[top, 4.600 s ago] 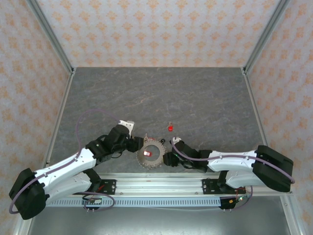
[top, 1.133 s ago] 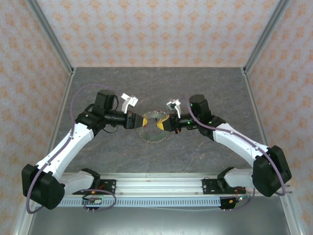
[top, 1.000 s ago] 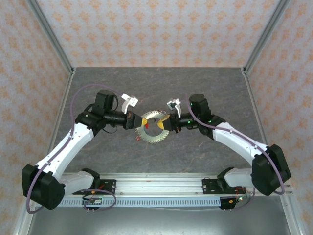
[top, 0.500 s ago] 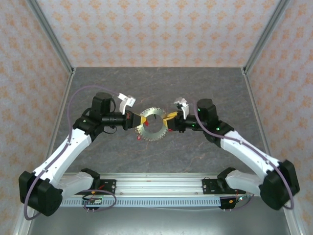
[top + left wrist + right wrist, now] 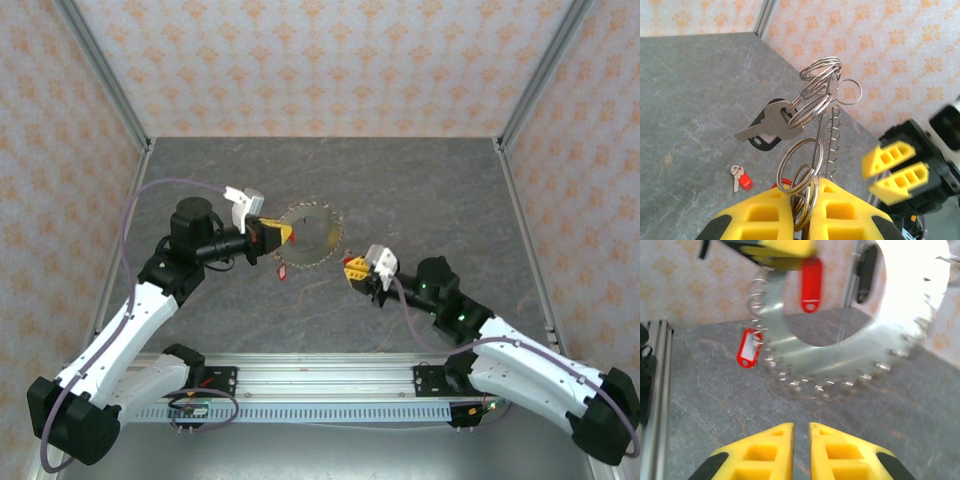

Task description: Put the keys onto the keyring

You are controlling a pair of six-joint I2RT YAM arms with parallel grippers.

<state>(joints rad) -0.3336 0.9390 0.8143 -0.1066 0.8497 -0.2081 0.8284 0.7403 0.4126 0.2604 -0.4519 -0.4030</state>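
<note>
Since half a second ago the keyring has been released by the right pincer (image 5: 357, 268), which has been drawn back toward the near right. Its yellow fingers are almost closed, with nothing between them. The keyring (image 5: 335, 238) is held up off the counter (image 5: 430, 190) by the left pincer (image 5: 280, 233) alone, whose fingers are clamped on the hoop's rim. Several small split rings (image 5: 812, 95) are threaded on the hoop, and a silver key with a black tag (image 5: 771, 131) hangs among them. Red tags (image 5: 748, 347) dangle below the hoop. One small key with a red tag (image 5: 741, 178) lies loose on the counter underneath. The two pincers are apart, with the hoop between them.
</note>
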